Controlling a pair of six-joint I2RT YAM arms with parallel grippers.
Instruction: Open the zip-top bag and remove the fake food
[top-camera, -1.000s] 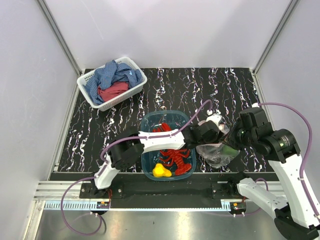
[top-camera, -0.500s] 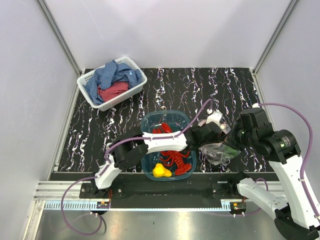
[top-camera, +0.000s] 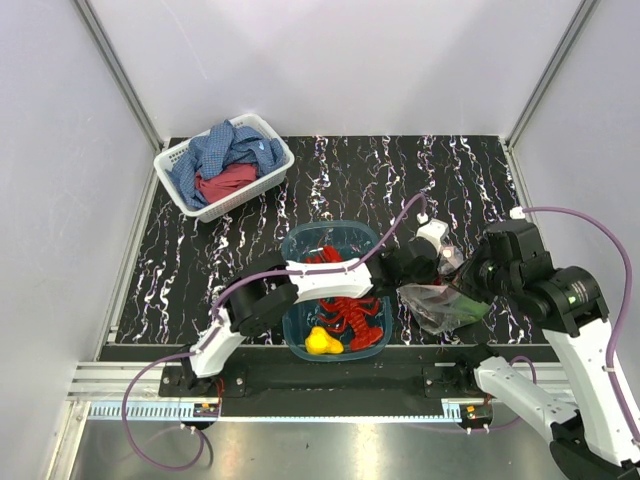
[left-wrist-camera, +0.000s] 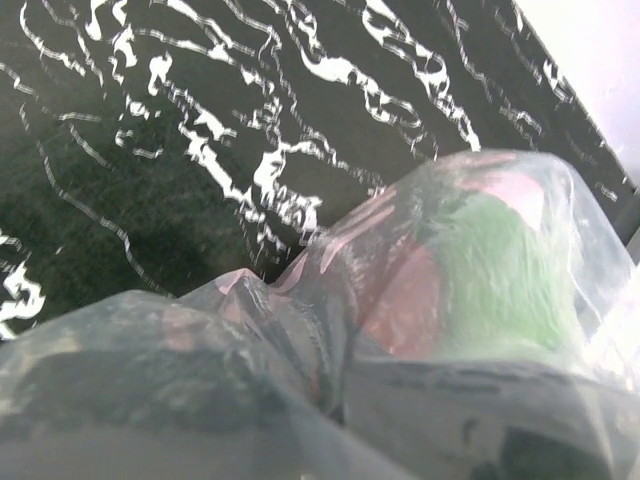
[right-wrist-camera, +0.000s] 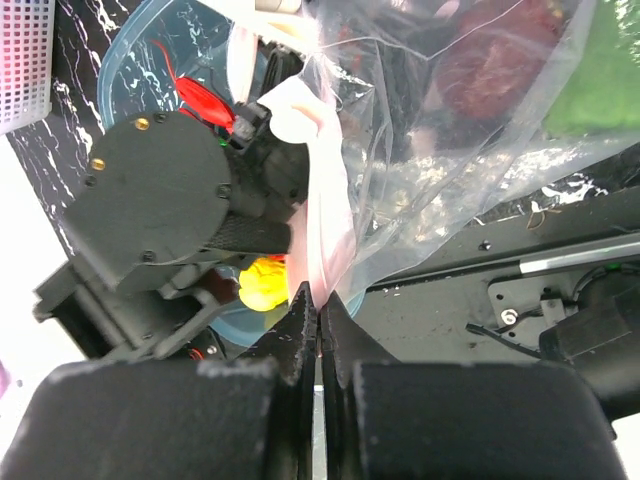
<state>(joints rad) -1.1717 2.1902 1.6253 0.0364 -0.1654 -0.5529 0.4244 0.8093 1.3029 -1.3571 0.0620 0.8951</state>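
Note:
The zip-top bag (top-camera: 438, 308) hangs just above the table, right of the teal tub, stretched between both grippers. My left gripper (top-camera: 418, 283) reaches across the tub and is shut on the bag's left edge; in its wrist view the plastic (left-wrist-camera: 300, 330) drapes over the gripper (left-wrist-camera: 335, 375), with a fold pinched between its jaws. My right gripper (right-wrist-camera: 320, 305) is shut on the pinkish zip strip (right-wrist-camera: 325, 215). Inside the bag are a green pepper (left-wrist-camera: 500, 270) (right-wrist-camera: 605, 90) and a dark red fruit (right-wrist-camera: 490, 65). A red lobster (top-camera: 350, 310) and a yellow pear (top-camera: 320, 342) lie in the tub.
The teal tub (top-camera: 290, 245) stands at the table's near middle, under the left arm. A white basket (top-camera: 280, 150) of blue and red cloths sits at the far left. White walls close in the sides and back. The black base rail (right-wrist-camera: 520, 270) runs along the table's near edge.
My left gripper has gone from open to shut on the bag's left edge. The right gripper has barely moved, and the bag is now drawn out flatter between the two.

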